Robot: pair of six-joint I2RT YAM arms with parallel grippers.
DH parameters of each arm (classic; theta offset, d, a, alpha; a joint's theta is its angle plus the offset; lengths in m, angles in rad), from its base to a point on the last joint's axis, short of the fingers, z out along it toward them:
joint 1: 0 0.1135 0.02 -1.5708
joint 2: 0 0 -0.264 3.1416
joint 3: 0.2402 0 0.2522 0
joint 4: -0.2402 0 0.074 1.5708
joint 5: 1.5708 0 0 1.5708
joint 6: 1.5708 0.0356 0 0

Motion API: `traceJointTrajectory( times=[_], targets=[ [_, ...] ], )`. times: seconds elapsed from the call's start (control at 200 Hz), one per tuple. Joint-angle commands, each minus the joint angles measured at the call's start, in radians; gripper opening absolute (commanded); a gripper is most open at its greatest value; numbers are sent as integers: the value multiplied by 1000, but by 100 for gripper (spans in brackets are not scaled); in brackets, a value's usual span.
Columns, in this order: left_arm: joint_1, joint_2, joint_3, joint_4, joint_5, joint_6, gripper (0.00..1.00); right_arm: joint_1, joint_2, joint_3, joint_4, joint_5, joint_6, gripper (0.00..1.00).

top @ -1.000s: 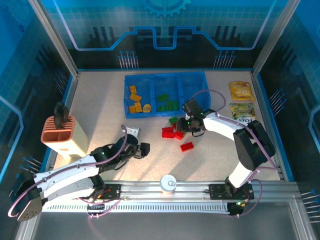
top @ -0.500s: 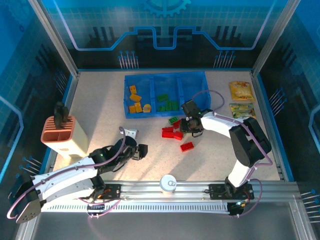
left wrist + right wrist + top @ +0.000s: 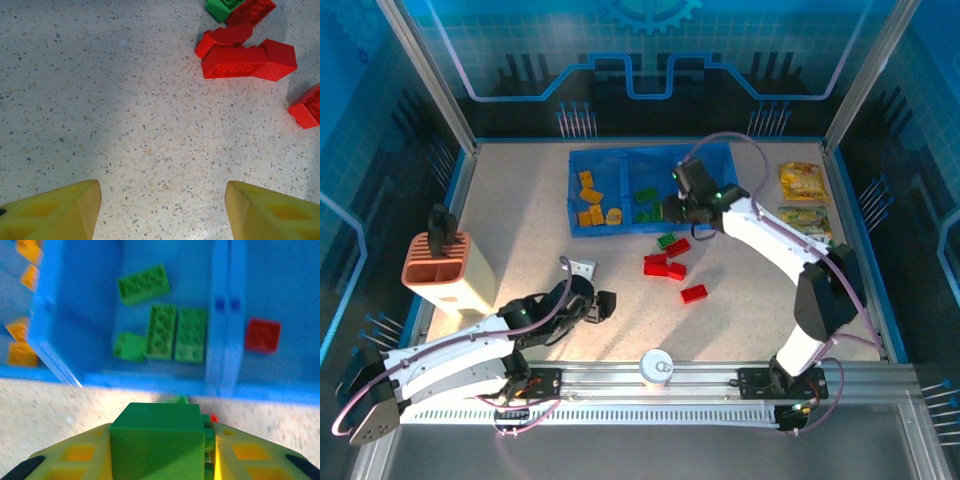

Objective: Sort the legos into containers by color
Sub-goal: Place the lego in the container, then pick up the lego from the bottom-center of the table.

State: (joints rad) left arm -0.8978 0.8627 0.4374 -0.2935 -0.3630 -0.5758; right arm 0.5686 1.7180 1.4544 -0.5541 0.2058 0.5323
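Observation:
My right gripper (image 3: 159,437) is shut on a green lego (image 3: 156,442) and hovers at the near edge of the blue tray (image 3: 650,151), facing its middle compartment, where several green legos (image 3: 162,330) lie. The left compartment holds yellow-orange legos (image 3: 591,205), and one red lego (image 3: 262,335) lies in the right one. Loose on the table are a green lego (image 3: 666,240) and red legos (image 3: 656,264), with one more red lego (image 3: 694,293) apart from them. My left gripper (image 3: 161,200) stands open above bare table, with the red legos (image 3: 247,60) ahead of it.
A salmon-pink slotted holder (image 3: 440,270) stands at the left. Two snack packets (image 3: 802,182) lie at the right of the tray. A small white round can (image 3: 656,366) sits at the front rail.
My right gripper closed on a green lego in the loose pile, lifted it and carried it back to the tray's near edge. The left arm barely moved.

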Motion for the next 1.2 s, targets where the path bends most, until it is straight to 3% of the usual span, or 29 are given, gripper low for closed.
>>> traceJointTrajectory(
  times=[0.0,0.26,0.4,0.475,0.54,0.865,1.196],
  targets=[
    [-33,-15,-12,-39,-15,-17,67,-3,160,160,-100,-18,-56,39],
    [-96,-80,-12,-101,-54,-43,67,-19,428,473,-197,-41,-69,41],
    [-101,-93,-9,-102,-46,-37,67,-15,439,501,-178,-87,-58,66],
    [-102,-87,-6,-96,-46,-34,68,-7,373,441,-127,-92,-51,77],
    [-102,-76,-4,-81,-43,-27,70,-3,299,375,-88,-86,-45,79],
    [-91,120,90,59,-28,17,75,4,-94,-52,30,-118,-51,78],
    [0,482,339,99,136,32,80,14,-411,-531,98,-66,32,79]
  ],
)
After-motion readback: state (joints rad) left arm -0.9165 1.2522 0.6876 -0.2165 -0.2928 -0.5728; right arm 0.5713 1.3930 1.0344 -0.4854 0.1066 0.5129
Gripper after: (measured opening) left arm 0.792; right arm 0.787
